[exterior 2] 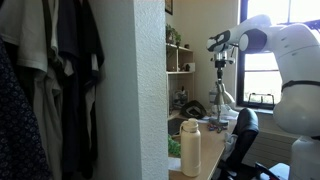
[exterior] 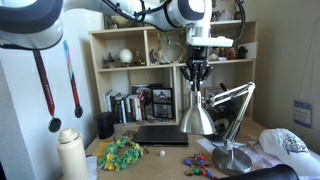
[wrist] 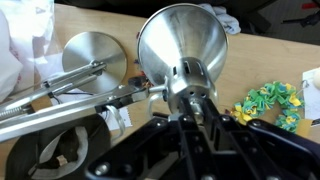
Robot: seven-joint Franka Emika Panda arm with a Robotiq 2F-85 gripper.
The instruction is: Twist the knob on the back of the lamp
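The silver lamp (exterior: 197,115) stands on the desk with its bell shade pointing down, a jointed arm and a round base (exterior: 232,158). It also shows in an exterior view (exterior 2: 222,100). My gripper (exterior: 196,75) hangs straight above the shade's narrow end. In the wrist view the shade (wrist: 180,45) opens away from me. The tiny knob (wrist: 193,102) projects from its narrow end and sits between my fingertips (wrist: 193,110). The fingers look closed on the knob.
A white bottle (exterior: 70,152) stands at the desk's front. A green and yellow garland (exterior: 122,152) and a black laptop (exterior: 160,135) lie beside the lamp. A wooden shelf (exterior: 130,60) stands behind. A white cap (exterior: 290,143) lies near the lamp's base.
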